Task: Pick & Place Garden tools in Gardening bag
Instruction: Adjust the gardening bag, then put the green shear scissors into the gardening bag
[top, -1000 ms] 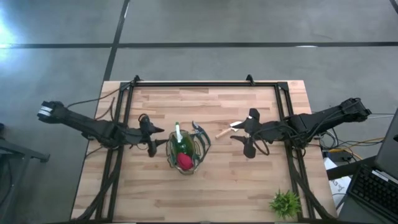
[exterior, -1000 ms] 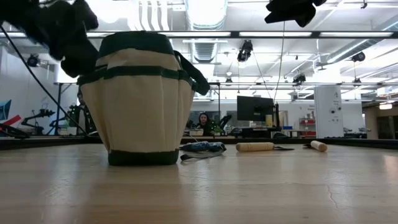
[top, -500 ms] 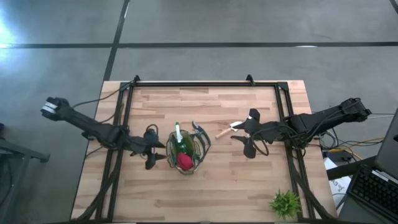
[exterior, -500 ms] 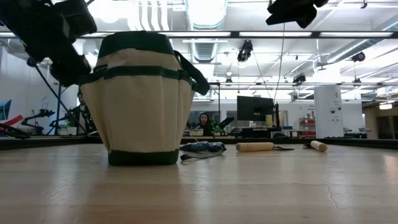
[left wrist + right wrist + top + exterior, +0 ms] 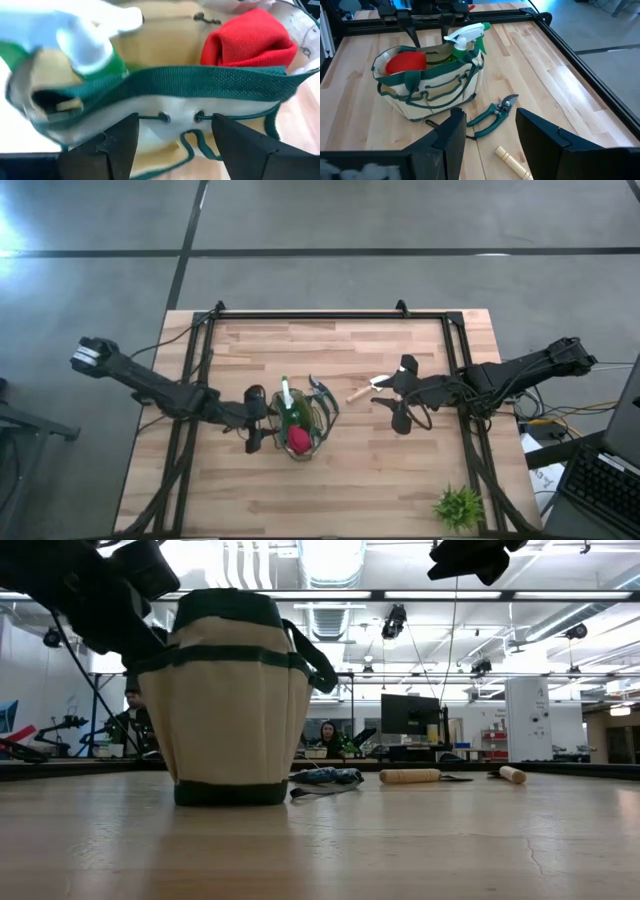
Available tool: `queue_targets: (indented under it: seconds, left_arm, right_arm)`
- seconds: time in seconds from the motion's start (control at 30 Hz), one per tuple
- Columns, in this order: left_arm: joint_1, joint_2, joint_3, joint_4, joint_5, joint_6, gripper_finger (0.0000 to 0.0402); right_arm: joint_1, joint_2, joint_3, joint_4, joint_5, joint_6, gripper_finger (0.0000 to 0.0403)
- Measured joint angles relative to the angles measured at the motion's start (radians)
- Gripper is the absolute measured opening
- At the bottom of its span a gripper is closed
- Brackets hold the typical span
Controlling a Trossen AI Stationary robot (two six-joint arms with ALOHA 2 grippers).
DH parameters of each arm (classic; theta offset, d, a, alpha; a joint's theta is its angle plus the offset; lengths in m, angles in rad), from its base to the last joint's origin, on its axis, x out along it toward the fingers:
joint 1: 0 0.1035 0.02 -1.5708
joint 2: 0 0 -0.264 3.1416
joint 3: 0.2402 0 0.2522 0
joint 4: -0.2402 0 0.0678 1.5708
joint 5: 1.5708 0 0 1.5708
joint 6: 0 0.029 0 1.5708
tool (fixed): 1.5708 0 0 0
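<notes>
The gardening bag [image 5: 297, 423] stands upright near the middle of the table [image 5: 330, 490], and my left gripper [image 5: 254, 420] is right at its side, at the bag's 9 o'clock in the overhead view. My left fingers [image 5: 117, 145] are spread apart with the bag's green rim ahead of them, gripping nothing; whether they touch the fabric I cannot tell. Inside the bag sit a green-and-white spray bottle [image 5: 467, 35], its white head poking above the rim, and a red piece [image 5: 406, 62] filling the other side; whatever lies deeper is hidden by the walls. My right gripper [image 5: 400, 407] hangs above the table, well apart from the bag at its 3 o'clock, fingers [image 5: 454, 135] spread and empty. The shears [image 5: 491, 115] lie flat on the wood just beside the bag, at its 1 o'clock seen from above, between the bag and my right gripper. A wooden handle [image 5: 358, 392] lies at about 9 o'clock from my right gripper; the tool's blade end is hard to make out beneath the arm. From table height the bag [image 5: 228, 700] blocks everything behind it, and my left gripper [image 5: 105, 605] shows only as a dark mass beside it.
</notes>
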State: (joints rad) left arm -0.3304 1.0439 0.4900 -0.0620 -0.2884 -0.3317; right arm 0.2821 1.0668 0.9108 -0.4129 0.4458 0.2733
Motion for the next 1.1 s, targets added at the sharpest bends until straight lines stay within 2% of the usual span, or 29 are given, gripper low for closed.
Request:
queue_targets:
  seconds: [0.17,0.37,0.67,0.9,1.1]
  left_arm:
    - [0.053,0.013,0.0,0.067,0.001,0.122,0.0251]
    - [0.108,0.015,0.0,0.09,0.062,0.153,0.0251]
    - [0.104,0.004,0.0,0.051,0.115,0.051,0.0248]
    - [0.104,-0.029,0.0,0.009,0.116,0.029,0.0245]
    - [0.104,-0.047,0.0,-0.012,0.116,0.022,0.0245]
  right_arm:
    - [0.0,0.0,0.0,0.001,0.0,0.003,0.0162]
    - [0.001,0.0,0.0,-0.001,0.0,0.015,0.0161]
    - [0.001,0.0,0.0,-0.063,0.0,0.086,0.0171]
    - [0.001,0.001,-0.005,-0.104,0.0,0.12,0.0166]
    - [-0.005,0.001,-0.077,0.032,-0.031,0.132,0.0158]
